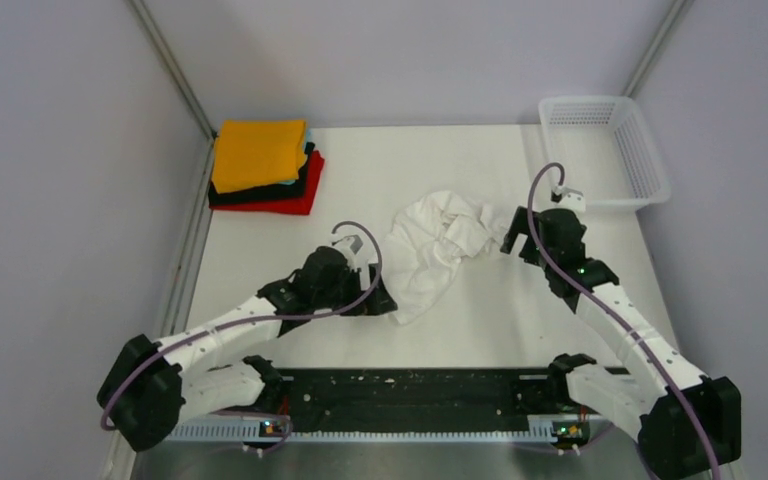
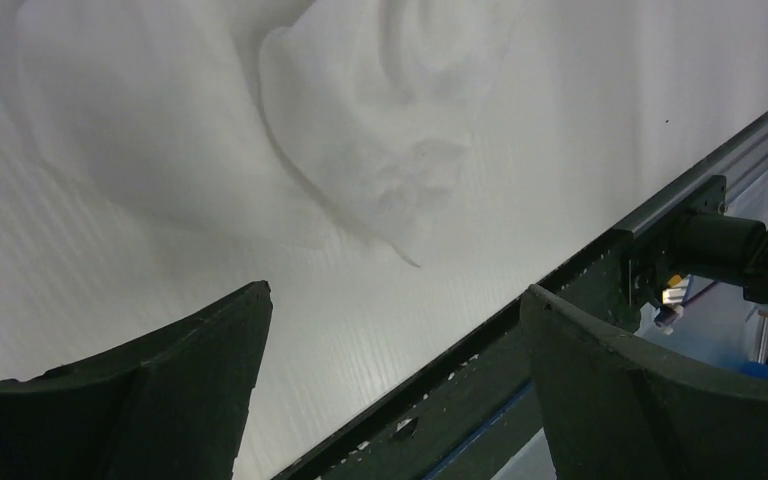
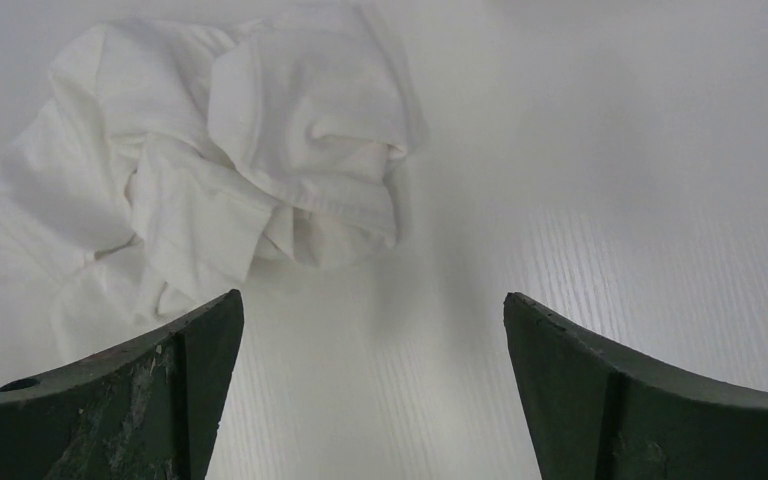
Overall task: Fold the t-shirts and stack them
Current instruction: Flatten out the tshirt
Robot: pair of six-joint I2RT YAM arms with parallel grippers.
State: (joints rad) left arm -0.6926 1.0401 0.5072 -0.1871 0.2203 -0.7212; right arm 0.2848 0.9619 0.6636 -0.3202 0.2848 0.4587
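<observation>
Two arms | left end effector (image 2: 395, 290) gaping, empty | right end effector (image 3: 372, 295) likewise | white t-shirt (image 1: 435, 250) crumpled between them

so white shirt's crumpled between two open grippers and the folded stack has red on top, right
No, the top external view shows the orange shirt on top of the folded stack. White shirt, left gripper and right gripper are as you say.
</observation>
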